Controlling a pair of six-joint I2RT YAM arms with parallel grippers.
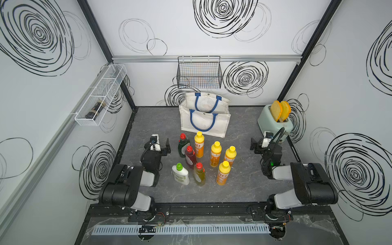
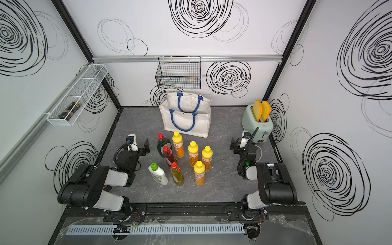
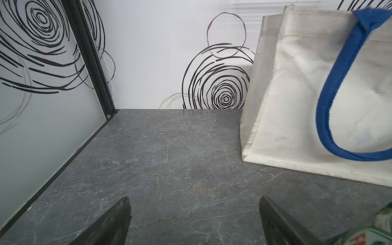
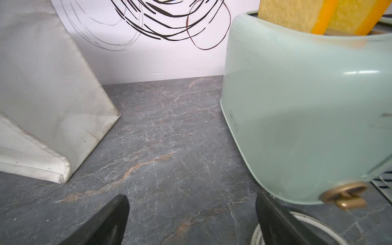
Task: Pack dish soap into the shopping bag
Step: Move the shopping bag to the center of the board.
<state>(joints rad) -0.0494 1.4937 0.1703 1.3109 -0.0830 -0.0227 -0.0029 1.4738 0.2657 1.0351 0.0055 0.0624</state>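
Note:
Several dish soap bottles stand upright in a cluster at mid-table in both top views. Several are orange with yellow caps [image 1: 216, 154]. Three have red caps: dark green [image 1: 182, 146], red [image 1: 190, 157] and yellow-green [image 1: 199, 175]. One is white with a green cap [image 1: 180, 175]. Behind them stands the off-white shopping bag [image 1: 204, 118] with blue handles, its mouth open. My left gripper [image 1: 160, 144] hovers open just left of the cluster, with only bare tabletop between its jaws [image 3: 194, 199]. My right gripper [image 1: 262, 142] is open and empty [image 4: 192, 196], right of the cluster beside the toaster.
A mint toaster [image 1: 274, 121] holding two toast slices stands at the back right, close to my right gripper. A black wire basket [image 1: 199, 73] hangs on the back wall. On the left wall, a white wire shelf [image 1: 101, 95] holds a dark jar.

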